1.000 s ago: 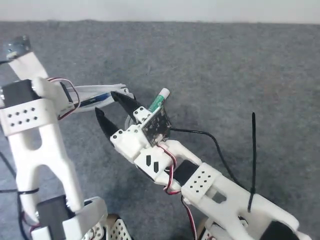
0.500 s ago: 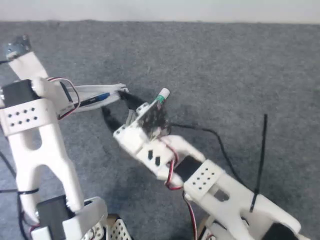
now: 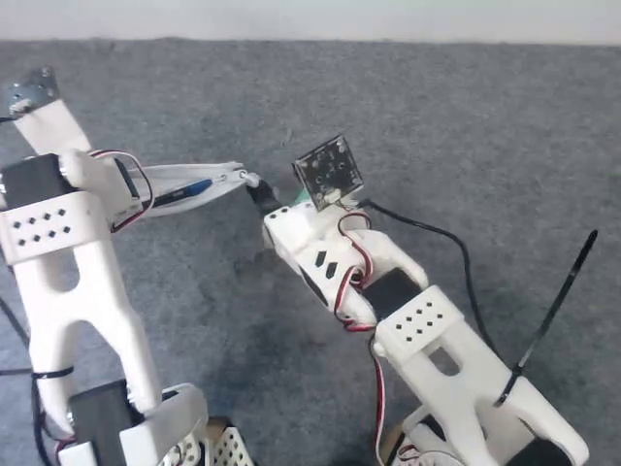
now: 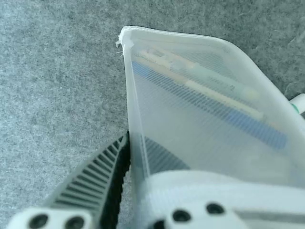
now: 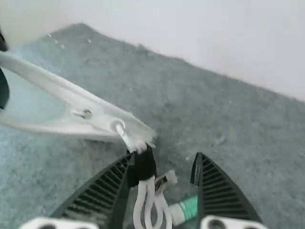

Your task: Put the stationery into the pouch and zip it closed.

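Pouch (image 3: 199,184) of translucent white mesh, held on edge over the grey tabletop (image 3: 466,126), nearer its left edge than its right and about midway between the near and far edges. Cannot tell whether touching the surface or just clear of it. Beside it, left arm (image 3: 78,282) rising white along the left edge, and right arm (image 3: 417,330) slanting from the near right corner toward the middle. One end of the pouch clamped in the left gripper (image 4: 134,155), claw pressed together on the mesh: black ribbed finger against one face, a second against the other. Zip end turned toward the tabletop's middle, straight at the right gripper (image 5: 164,164). Claw there half open, pinching nothing, tips just short of the pouch's corner. Holds stationery inside the mesh, lying lengthwise: blue pen (image 4: 238,117) and, alongside, pale pens (image 4: 200,71). Outside, flat on the tabletop under the half-open claw and near the zip end, green-and-white marker (image 5: 183,210). Smallest of all, zip pull (image 5: 143,162): black tab with a looped white cord, hanging from the pouch's corner between the right fingers, just beside one of them.
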